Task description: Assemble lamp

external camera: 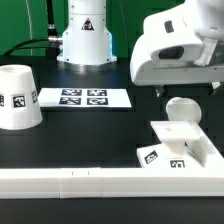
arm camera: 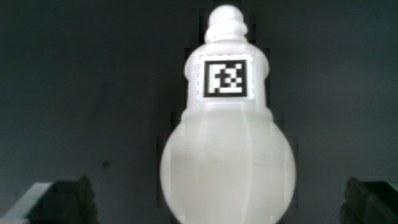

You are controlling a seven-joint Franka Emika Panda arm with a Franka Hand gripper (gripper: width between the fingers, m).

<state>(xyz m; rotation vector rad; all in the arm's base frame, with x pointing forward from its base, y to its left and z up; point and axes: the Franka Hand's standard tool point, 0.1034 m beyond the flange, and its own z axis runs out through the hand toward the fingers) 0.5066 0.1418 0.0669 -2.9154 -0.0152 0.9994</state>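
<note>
Gripper [arm camera: 214,203] spread wide, fingers either side of bulb [external camera: 183,108], not touching it. Bulb lies on its side on worktop behind base [external camera: 172,143], by rail [external camera: 90,182] along worktop's near edge. Shade [external camera: 18,97] stands well apart.

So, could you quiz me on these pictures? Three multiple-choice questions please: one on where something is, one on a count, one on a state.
1. Where is the shade in the exterior view?
A. at that view's left
B. at that view's right
C. between the jaws

2. How many tags does the marker board carry?
A. two
B. four
C. six

3. How do the jaws stand at the bulb?
A. shut on it
B. open, clear of it
C. shut on the shade

Answers:
1 A: it stands alone at the left edge.
2 B: two rows of two.
3 B: the wrist view shows dark gaps on both sides of the bulb.
</note>
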